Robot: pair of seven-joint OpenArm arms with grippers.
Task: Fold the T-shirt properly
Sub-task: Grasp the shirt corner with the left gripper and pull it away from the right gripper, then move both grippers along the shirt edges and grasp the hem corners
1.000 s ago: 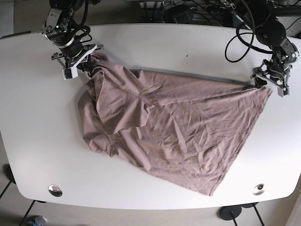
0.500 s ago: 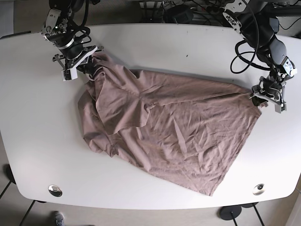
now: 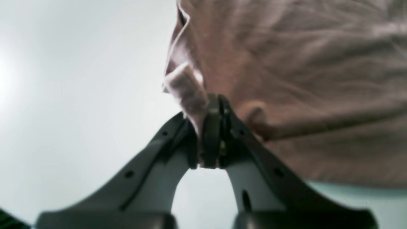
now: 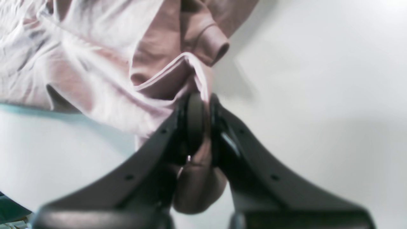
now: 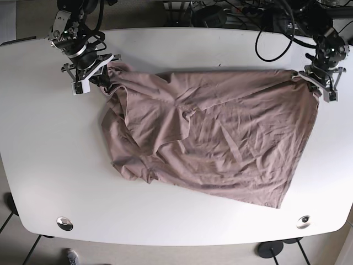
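Dusty-pink crumpled cotton T-shirt (image 5: 209, 132) lies spread over the middle of the white rounded table (image 5: 44, 165). Its nearest point is a corner at about five o'clock, close to the front edge. From there the right-hand hem runs up toward two o'clock, and the cloth bunches into thick folds at about nine o'clock. Bare tabletop lies all along the front edge and the whole left side, with a narrower strip on the right.

At the far side the top edge of the shirt is pulled in a line between the two arms. The black left gripper (image 5: 320, 84), at two o'clock in the base view, is pressed together on a hemmed corner of the shirt (image 3: 187, 92). The black right gripper (image 5: 91, 76), at ten o'clock, is likewise pinching a gathered fold (image 4: 197, 105), and a rolled cuff hangs just beyond its tips. Dark cables (image 5: 276, 33) trail beyond the far edge.
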